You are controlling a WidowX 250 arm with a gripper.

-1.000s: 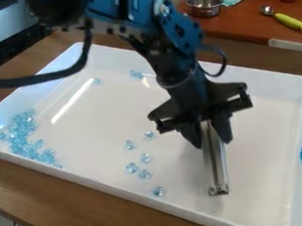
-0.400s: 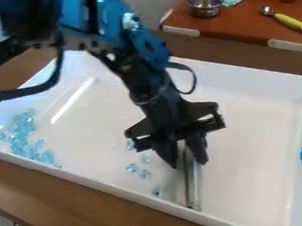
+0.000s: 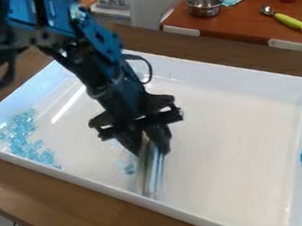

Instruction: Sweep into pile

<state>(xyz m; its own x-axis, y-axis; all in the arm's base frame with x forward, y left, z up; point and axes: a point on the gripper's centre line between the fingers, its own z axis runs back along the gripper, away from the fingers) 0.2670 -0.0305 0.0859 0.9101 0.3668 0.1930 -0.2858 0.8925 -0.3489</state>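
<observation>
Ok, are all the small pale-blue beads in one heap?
No, a few beads lie apart from the heap, next to the silvery metal bar that the black two-finger gripper holds.

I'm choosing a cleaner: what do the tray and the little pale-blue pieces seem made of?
The tray looks like glossy plastic, smooth with bright reflections, though enamel is possible. The pale-blue pieces are translucent and glinting: clear plastic or glass.
</observation>
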